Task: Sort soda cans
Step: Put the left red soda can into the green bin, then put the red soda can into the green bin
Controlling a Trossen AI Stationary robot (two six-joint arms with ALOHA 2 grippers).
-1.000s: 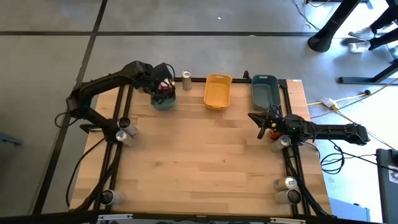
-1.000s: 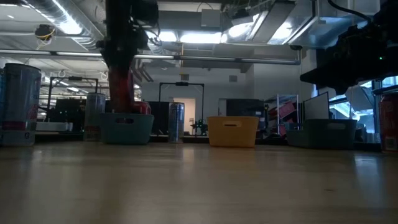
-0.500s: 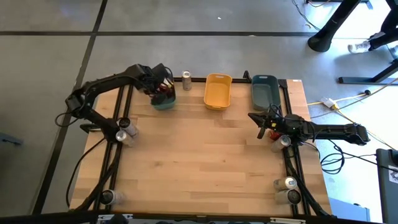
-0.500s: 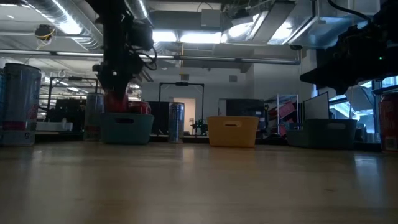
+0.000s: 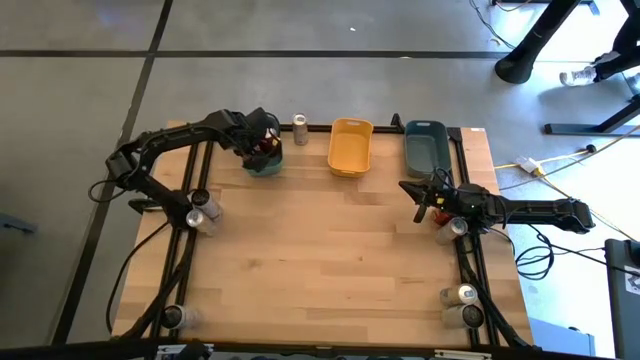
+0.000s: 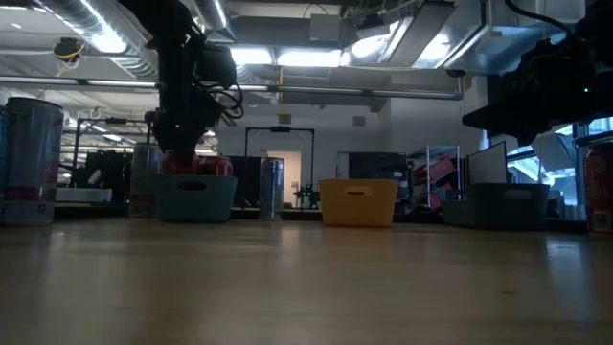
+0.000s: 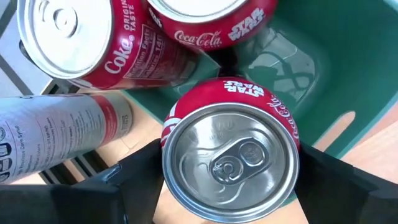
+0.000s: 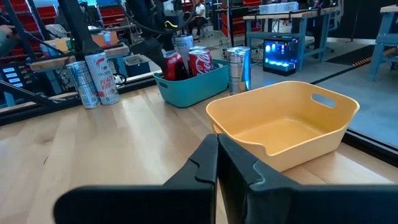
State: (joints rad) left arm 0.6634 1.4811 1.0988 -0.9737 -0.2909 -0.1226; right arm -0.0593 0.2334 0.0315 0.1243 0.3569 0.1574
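High view showed the left gripper (image 5: 264,146) lowered into the teal tray (image 5: 268,167) at the far edge of the wooden surface (image 5: 320,260). Left wrist view showed its jaws spread around an upright red Coke can (image 7: 230,155), one jaw on each side of the can; whether they actually pressed the can's wall I could not tell. That can stood inside the teal tray (image 7: 323,81), beside two more red Coke cans (image 7: 93,43) in the same tray. A white and grey can (image 7: 56,140) stood outside the tray wall.

Relative to the teal tray, a lone silver can (image 5: 299,124) stood just beside it on the side toward the yellow tray (image 5: 350,146), and the grey-blue tray (image 5: 425,146) lay beyond the yellow one. Two cans (image 5: 200,210) sat near the surface's left edge, well apart from the teal tray, and another can (image 5: 173,317) stood at the near left corner. Two more cans (image 5: 463,305) stood at the near right corner.

The right gripper (image 5: 422,204) hovered over the surface near the grey-blue tray, its jaws pressed together and holding nothing.
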